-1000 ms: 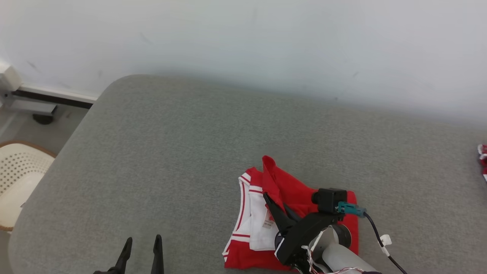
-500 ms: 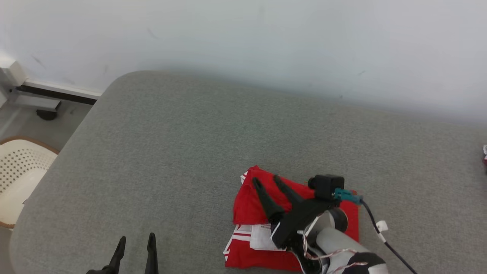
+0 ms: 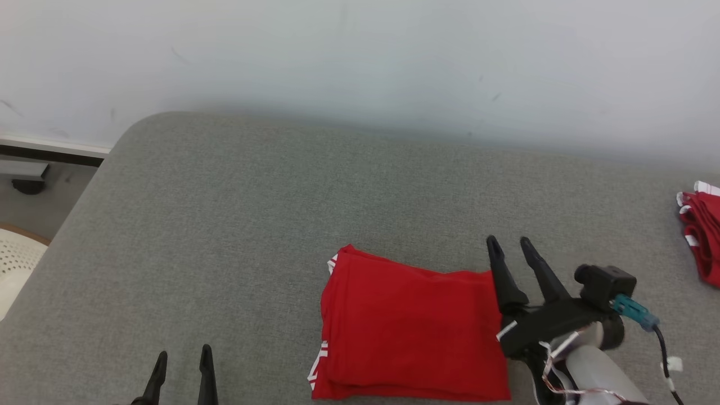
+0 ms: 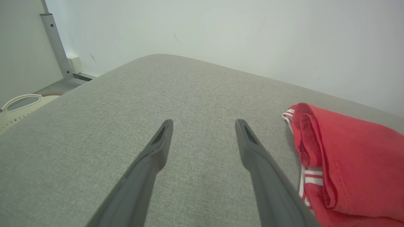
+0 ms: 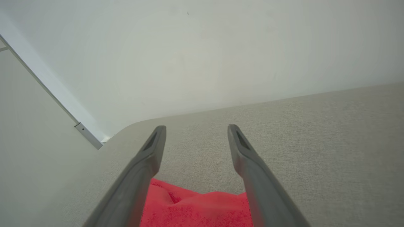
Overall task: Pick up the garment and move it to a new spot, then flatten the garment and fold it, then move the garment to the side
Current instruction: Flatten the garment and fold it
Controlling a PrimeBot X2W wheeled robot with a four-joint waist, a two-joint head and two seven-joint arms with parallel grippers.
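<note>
Grey cushion (image 3: 225, 225): garment (image 3: 410, 332) now folded flat; right hand (image 3: 509, 242) released, spread; left hand (image 3: 184, 353) spread.

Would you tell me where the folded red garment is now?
In the head view the folded red garment lies on the grey cushion, low, right of centre, just left of the right gripper.

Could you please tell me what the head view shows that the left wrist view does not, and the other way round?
The head view adds the right gripper, open, just right of the folded garment, and a second red garment at the far right. The left wrist view adds a metal post by the wall and an edge-on look at the stacked layers and white stripes. Both share the folded garment, the grey cushion, the open left gripper and a cream basket.
</note>
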